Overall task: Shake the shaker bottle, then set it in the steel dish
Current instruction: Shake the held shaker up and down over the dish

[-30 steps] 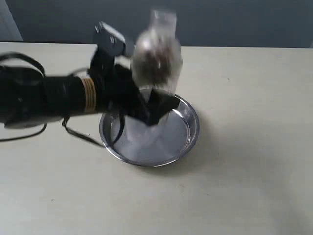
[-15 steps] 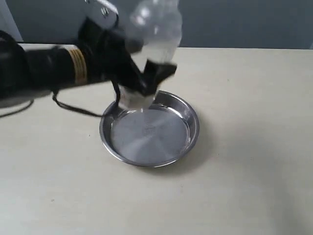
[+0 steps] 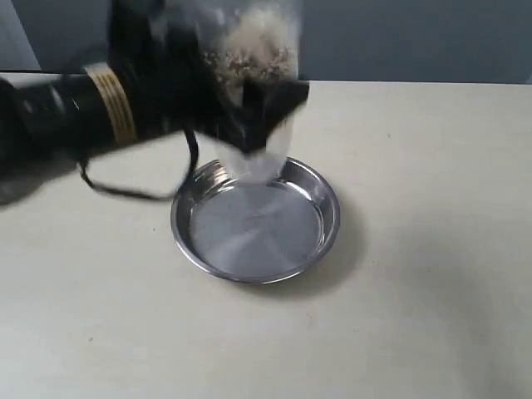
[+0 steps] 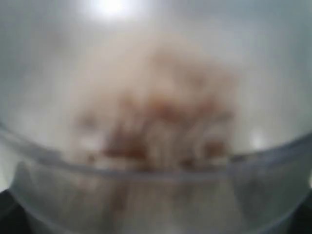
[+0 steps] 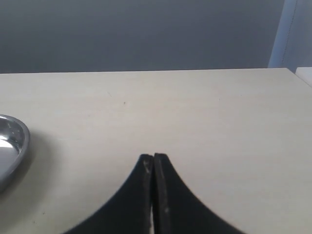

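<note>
Bottle (image 3: 253, 62): light, stiff clear plastic, probably slick, with loose grains likely to shift the weight. Hangs above dish (image 3: 332, 224) far rim, clamped round its body by left gripper (image 3: 268, 125); best taken there, below the shoulder. Right gripper (image 5: 153, 168) closed, empty, off to dish's side.

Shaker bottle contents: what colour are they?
Reddish-brown to tan grains inside the clear shaker bottle; left wrist view shows them best, though blurred.

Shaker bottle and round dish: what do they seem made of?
The clear shaker bottle looks like transparent plastic, though blurred: brownish grains show through its wall. The round shallow silver dish looks like polished steel: shiny, mirror-like reflections.
</note>
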